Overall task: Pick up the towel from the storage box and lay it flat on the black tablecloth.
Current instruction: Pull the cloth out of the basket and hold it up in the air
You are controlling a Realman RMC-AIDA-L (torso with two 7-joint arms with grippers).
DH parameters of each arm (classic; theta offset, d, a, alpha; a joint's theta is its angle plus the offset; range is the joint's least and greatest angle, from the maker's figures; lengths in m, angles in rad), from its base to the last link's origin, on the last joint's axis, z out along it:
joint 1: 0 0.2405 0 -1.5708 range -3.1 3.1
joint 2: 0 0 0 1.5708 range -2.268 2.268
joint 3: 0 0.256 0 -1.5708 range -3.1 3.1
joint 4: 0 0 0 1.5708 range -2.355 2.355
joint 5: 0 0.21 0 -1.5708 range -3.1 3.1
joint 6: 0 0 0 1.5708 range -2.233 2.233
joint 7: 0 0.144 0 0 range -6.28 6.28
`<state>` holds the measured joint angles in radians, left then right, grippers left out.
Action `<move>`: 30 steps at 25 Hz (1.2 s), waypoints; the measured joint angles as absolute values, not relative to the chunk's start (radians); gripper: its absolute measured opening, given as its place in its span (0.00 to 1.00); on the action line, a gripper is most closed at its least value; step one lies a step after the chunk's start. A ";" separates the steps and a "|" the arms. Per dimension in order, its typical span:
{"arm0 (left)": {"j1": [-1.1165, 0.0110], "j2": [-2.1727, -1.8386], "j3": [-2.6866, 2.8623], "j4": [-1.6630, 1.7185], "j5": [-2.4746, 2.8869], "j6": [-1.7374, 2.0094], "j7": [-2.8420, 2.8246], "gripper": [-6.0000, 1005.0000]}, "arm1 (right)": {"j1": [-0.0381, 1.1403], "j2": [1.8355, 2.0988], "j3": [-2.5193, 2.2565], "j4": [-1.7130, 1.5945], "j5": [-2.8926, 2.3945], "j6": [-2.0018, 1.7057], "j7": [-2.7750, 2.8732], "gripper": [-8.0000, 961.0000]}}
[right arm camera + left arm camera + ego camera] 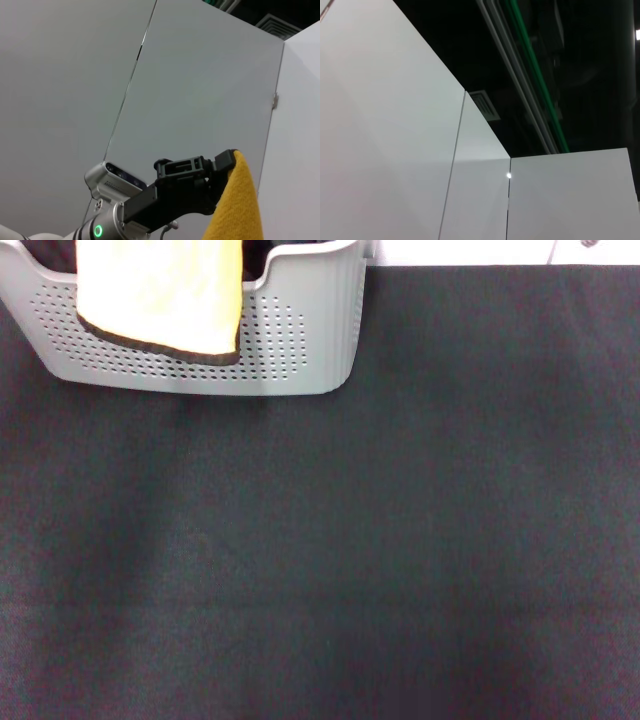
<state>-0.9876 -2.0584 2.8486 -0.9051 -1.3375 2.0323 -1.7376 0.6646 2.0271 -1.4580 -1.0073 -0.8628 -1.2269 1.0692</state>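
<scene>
One end effector, the left end effector (227, 162), is raised in front of pale wall panels (75, 75), its black jaws clamped on the top edge of the towel (237, 210). From that grip the yellow-orange plush hangs straight down. Its lower part, with the black edging, hangs in front of the near wall of the storage box (300, 330) below the end effector. The grey perforated box stands on the black tablecloth (350, 540), which covers the surface out from under it toward the robot
</scene>
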 joint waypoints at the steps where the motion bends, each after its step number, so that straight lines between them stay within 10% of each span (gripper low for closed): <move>1: -0.988 -2.060 2.849 -0.905 -1.337 2.032 -1.741 0.02 | 0.652 2.027 -1.460 -1.017 -0.863 -1.230 1.074 0.80; 30: -0.979 -2.089 2.847 -0.708 -1.355 2.038 -1.697 0.02 | 0.587 2.028 -1.668 -1.020 -0.570 -1.178 0.878 0.80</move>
<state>-0.9788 -2.0892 2.8471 -0.7084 -1.3548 2.0381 -1.6967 0.5868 2.0278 -1.6682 -1.0201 -0.5702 -1.1781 0.8781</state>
